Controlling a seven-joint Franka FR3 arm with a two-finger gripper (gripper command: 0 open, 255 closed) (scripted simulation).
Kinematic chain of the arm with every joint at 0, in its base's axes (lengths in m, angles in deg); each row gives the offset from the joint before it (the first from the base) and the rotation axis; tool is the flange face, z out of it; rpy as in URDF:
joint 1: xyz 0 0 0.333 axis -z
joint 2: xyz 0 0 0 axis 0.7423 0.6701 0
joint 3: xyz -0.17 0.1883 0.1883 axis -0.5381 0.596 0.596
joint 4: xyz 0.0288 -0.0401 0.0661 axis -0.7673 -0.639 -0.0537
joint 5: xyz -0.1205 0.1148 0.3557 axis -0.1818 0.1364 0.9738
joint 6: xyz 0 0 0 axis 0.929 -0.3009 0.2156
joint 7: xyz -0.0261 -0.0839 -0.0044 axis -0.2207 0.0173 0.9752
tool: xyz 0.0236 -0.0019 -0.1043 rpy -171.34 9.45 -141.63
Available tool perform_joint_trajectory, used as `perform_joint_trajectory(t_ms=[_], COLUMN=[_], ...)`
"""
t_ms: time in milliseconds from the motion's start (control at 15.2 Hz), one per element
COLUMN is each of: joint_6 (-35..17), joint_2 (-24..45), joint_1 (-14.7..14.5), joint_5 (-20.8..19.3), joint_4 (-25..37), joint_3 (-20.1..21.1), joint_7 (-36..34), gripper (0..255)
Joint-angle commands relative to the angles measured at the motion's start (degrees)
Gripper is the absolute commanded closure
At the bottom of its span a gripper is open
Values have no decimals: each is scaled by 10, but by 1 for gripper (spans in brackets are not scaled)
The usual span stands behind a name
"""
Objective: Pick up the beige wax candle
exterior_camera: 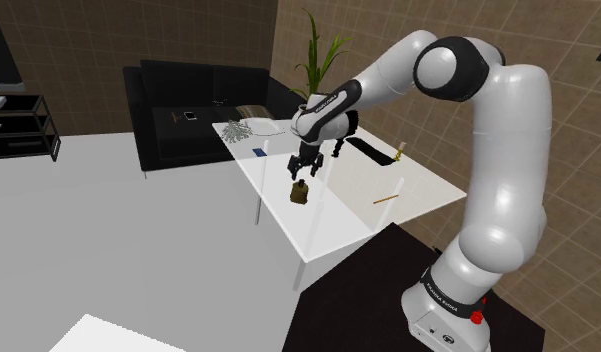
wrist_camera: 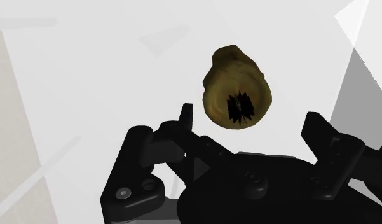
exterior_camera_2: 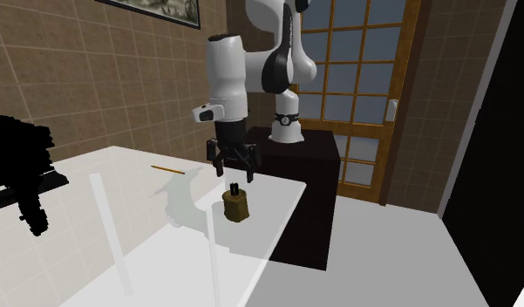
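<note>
We see the candle [exterior_camera: 301,192] [exterior_camera_2: 236,205] [wrist_camera: 237,89] standing upright on the white worktop [exterior_camera: 338,215] [exterior_camera_2: 120,187] [wrist_camera: 88,76]. It is a squat, olive-beige lump with a dark stub at its top. It sits near the long edge on the shoulder view's left, closer to the corner by the stand than to the far corner.

The hand [exterior_camera: 310,170] [exterior_camera_2: 234,170] [wrist_camera: 250,130] hangs directly above it, pointing down. Its black fingers [wrist_camera: 323,133] are spread apart and touch nothing, so we read the hand as released. In the wrist view the candle lies between the two fingers and beyond them, apart from both. In the second exterior view a clear gap shows between the fingertips and the candle's top.

A pencil [exterior_camera: 386,199] [exterior_camera_2: 166,168] lies flat on the worktop, well apart from the candle, toward the opposite long edge. Toward the far end of the worktop we see a flat black object [exterior_camera: 368,148], a small blue card [exterior_camera: 259,152] and a pale grey heap [exterior_camera: 246,130] whose nature we cannot tell.

Beyond the worktop stand a black sofa [exterior_camera: 188,110] and a green plant [exterior_camera: 318,55]. In the second exterior view the arm's dark stand [exterior_camera_2: 308,183] sits against the worktop's end, with a wooden glazed door [exterior_camera_2: 356,78] behind it.
</note>
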Motion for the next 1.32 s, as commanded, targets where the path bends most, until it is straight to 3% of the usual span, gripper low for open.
perform_joint_trajectory(t_ms=[0,528,594,1254], joint_6=[-7,-42,-42,-37], joint_2=[19,60,61,54], joint_1=[2,5,5,5], joint_5=[2,7,7,6], joint_4=[12,18,19,17], joint_3=[1,5,5,4], joint_7=[2,6,5,5], gripper=[0,0,255,255])
